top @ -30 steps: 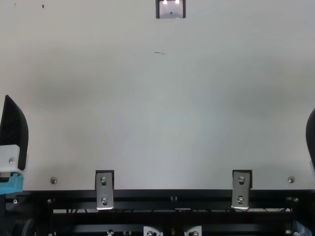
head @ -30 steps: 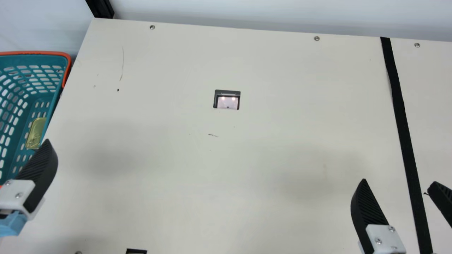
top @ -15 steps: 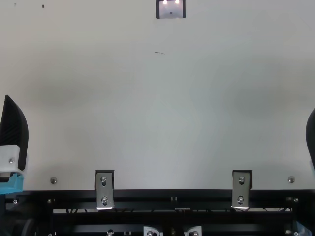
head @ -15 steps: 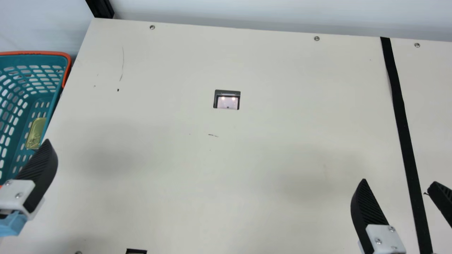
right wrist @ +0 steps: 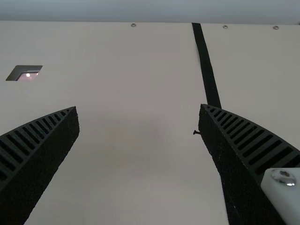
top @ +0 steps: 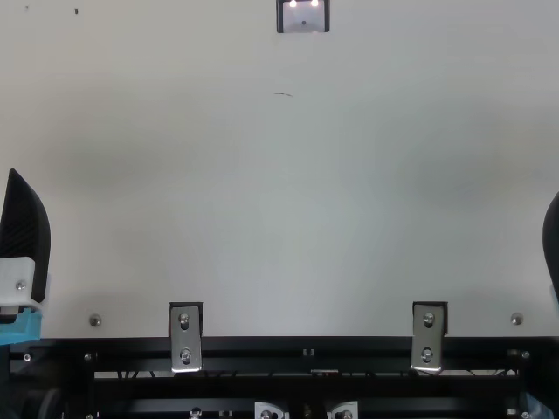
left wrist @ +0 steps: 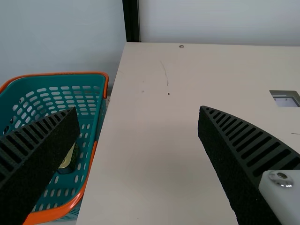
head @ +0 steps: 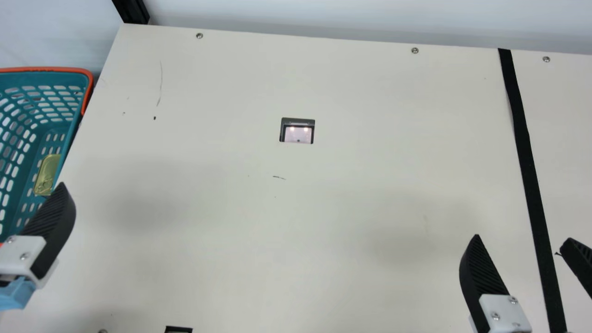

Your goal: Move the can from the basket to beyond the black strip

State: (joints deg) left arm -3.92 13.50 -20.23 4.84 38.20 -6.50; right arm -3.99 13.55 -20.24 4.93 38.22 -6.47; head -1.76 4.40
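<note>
Teal plastic with an orange rim: that's the basket (head: pixel 48 69), right beside the left edge of the cream table (head: pixel 231 240). The can (head: pixel 46 175) I'm here for is inside it, low down on the side nearest the table, gold pull-ring lid showing. Can't tell if it's flat or a bit tilted. The left wrist view also gives me its dark side, partly behind 1 of my fingers.

So, jaws: my left gripper (head: pixel 52 226) is spread wide with nothing between the 2 ribbed fingers, near the basket but not holding the can. My right gripper (head: pixel 523 237) is wide open too, also holding nothing. In the main view the black strip (head: pixel 525 148) runs between its 2 fingers, and from there it goes up to the table's far edge.

Other stuff: a small rectangular cut-out (head: pixel 297 131) sits between my 2 arms, farther out on the table. There are at least 4 screws (head: pixel 415 50) along the far edge, plus a black post (head: pixel 132 11) by the far left corner.
</note>
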